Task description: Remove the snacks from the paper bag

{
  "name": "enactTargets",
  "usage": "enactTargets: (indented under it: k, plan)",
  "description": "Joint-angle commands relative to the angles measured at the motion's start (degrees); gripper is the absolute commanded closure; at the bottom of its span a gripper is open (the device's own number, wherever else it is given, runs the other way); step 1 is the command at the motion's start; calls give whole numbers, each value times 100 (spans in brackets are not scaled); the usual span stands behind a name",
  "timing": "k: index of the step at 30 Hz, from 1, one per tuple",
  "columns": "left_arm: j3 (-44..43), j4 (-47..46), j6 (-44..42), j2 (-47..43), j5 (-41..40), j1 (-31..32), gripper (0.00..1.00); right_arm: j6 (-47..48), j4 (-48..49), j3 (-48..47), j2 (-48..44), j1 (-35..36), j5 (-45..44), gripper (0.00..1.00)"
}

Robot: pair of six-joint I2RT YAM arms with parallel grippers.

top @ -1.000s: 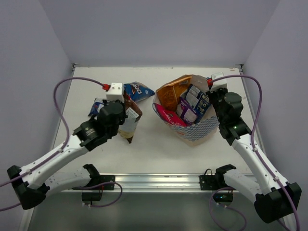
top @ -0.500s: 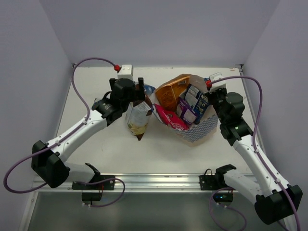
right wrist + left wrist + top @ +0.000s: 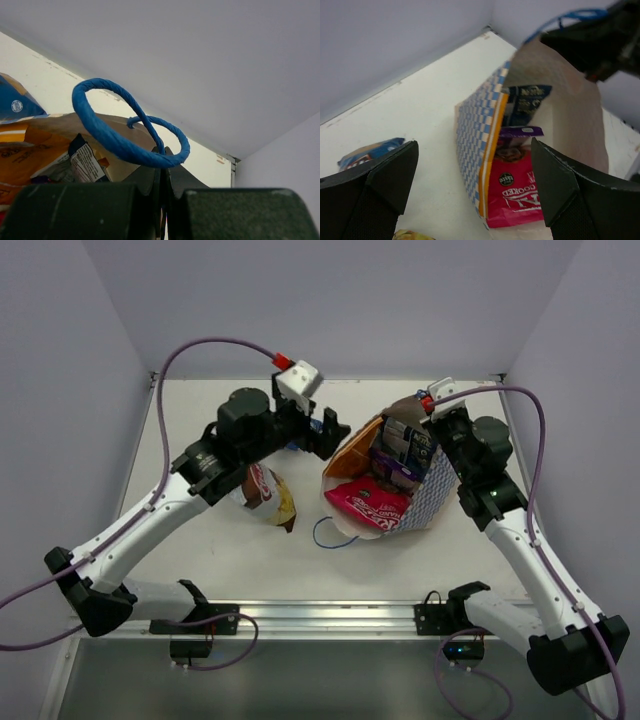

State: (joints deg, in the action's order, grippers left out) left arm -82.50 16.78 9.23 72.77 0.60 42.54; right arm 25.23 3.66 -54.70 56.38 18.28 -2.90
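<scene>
The checkered paper bag [image 3: 425, 498] is tipped over, its mouth facing left. My right gripper [image 3: 432, 412] is shut on its blue cord handle [image 3: 125, 145], holding the far rim up. A pink-red packet [image 3: 368, 506] lies at the mouth, with purple [image 3: 520, 132] and dark blue [image 3: 526, 102] packets behind it and an orange packet [image 3: 20, 150] against the wall. My left gripper [image 3: 326, 430] hangs open just left of the mouth, empty; its fingers [image 3: 385, 185] frame the bag's checkered side [image 3: 475, 140]. The red-brown chips bag [image 3: 270, 495] lies on the table.
A blue packet [image 3: 367, 152] lies on the table behind the left arm. The bag's other cord handle [image 3: 335, 535] loops onto the table in front of the mouth. White walls close in the table at the back and both sides.
The left gripper opened and let the chips bag drop onto the table, then swung right to the bag's mouth. The paper bag tipped from upright onto its side.
</scene>
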Motion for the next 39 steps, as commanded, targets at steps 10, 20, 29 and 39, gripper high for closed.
enactTargets:
  k: [10,20,29,39]
  plan:
    - [770,-622,-958,755,845,1115,6,377,522,-375,-48,-27,175,100]
    - [894,-1642,-3003,1695,1311,1221,2,210,162,-217,-215,-27,404,100]
    - [577,-1976,-4911,2785,1267,1221,3,79,65,-208,-268,-18,694,100]
    - [24,-2389,-5652,3840,872,1142,15,-10,-32,-155,-242,-9,870,100]
